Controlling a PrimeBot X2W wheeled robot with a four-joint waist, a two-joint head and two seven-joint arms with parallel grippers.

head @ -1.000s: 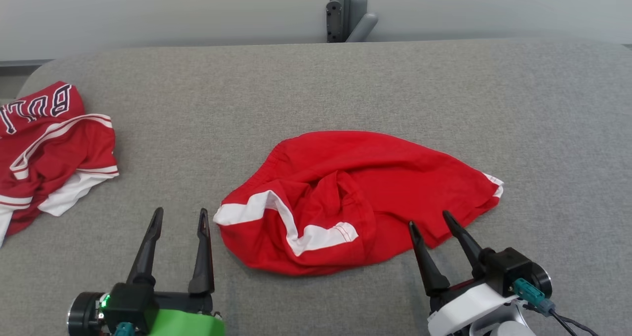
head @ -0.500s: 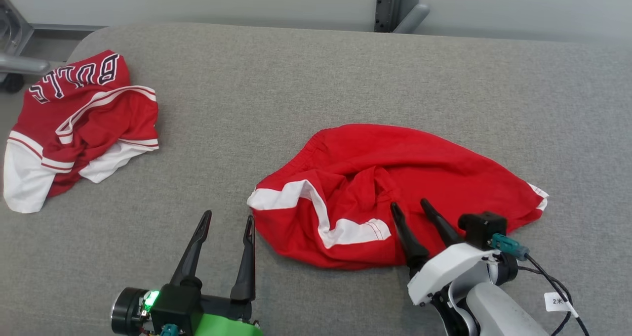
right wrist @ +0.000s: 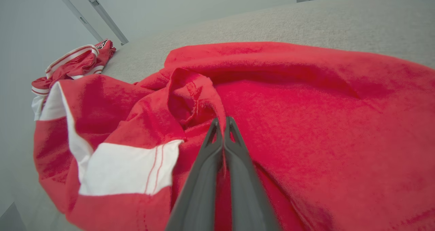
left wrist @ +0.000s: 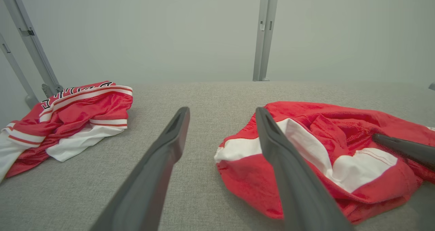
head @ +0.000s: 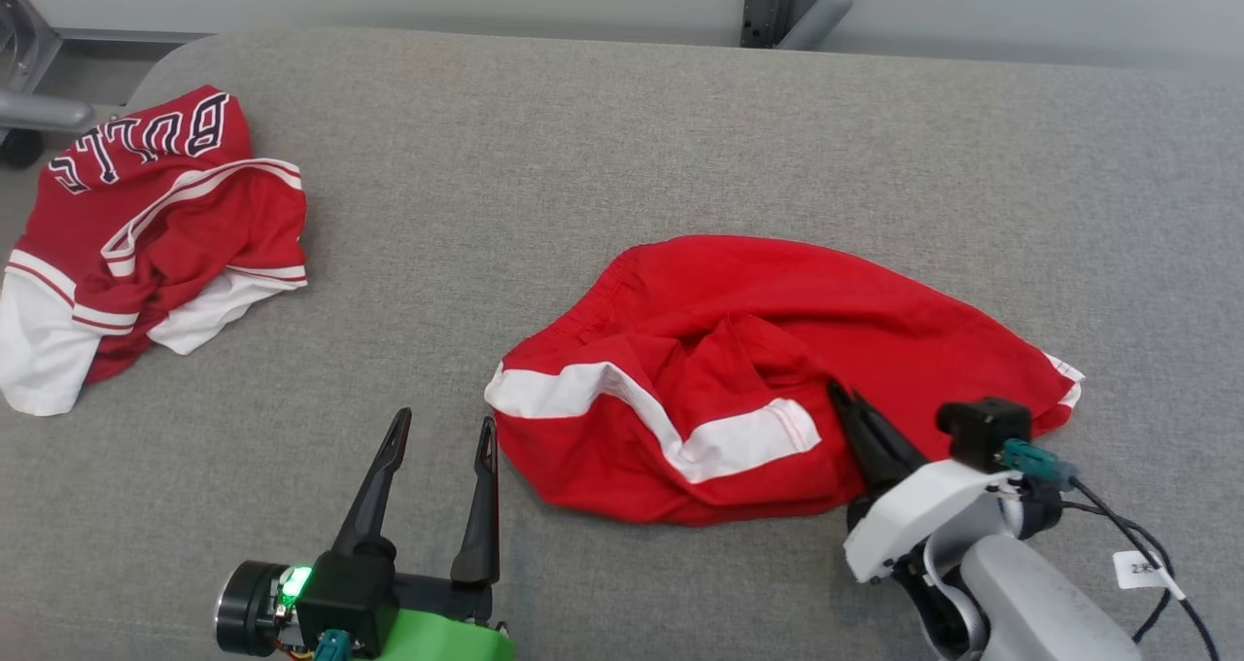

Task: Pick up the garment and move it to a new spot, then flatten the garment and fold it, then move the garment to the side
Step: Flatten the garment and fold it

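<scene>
The garment [head: 777, 350], red shorts with white stripes, lies crumpled on the grey fabric surface [head: 583, 136], right of centre. My right gripper [head: 838, 389] rests on its near right part, jaws closed with a raised fold of red cloth pinched between them; the right wrist view shows the fingertips [right wrist: 221, 119] together on that fold of the garment [right wrist: 306, 105]. My left gripper [head: 444, 420] stands open just left of the garment's white-striped corner, nothing between its fingers. In the left wrist view the left gripper [left wrist: 221, 112] frames that corner of the garment [left wrist: 340, 129].
A second red and white garment [head: 146, 224] with lettering lies bunched at the far left edge of the surface. A grey post [head: 777, 0] stands behind the back edge. Bare grey surface stretches behind and to the right of the shorts.
My right gripper moved forward onto the garment and shut on a fold of it; the near white-striped flap shifted slightly. The head camera also turned. The left gripper stayed open.
</scene>
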